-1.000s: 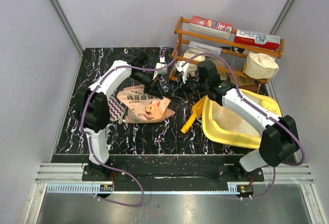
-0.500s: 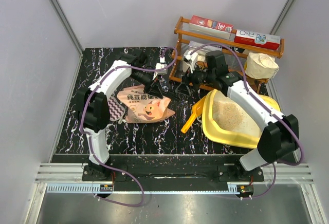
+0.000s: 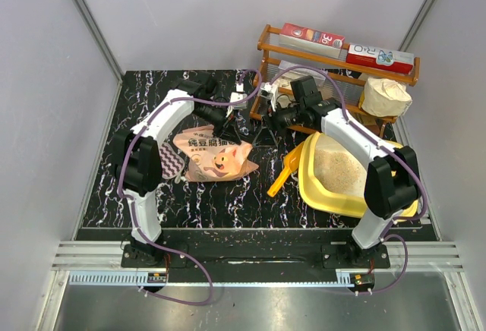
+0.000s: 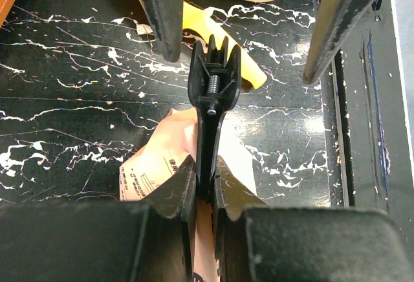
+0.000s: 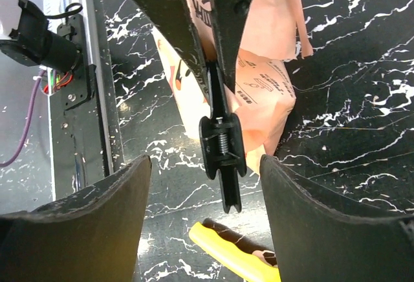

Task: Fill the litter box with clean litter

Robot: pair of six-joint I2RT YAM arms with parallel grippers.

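Top external view: the bag of clean litter lies flat on the table left of centre. My left pincer is pressed together on a black spring clip by the bag's mouth; whether the clip bites the bag I cannot tell. My right pincer stands spread, a finger either side of the clip's handles. Rightward, the litter box already holds a beige layer, so I judge filling largely done, bag-sealing left.

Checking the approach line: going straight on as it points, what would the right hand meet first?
Probably the black clip held by the left hand, litter bag behind it; depth is unclear.
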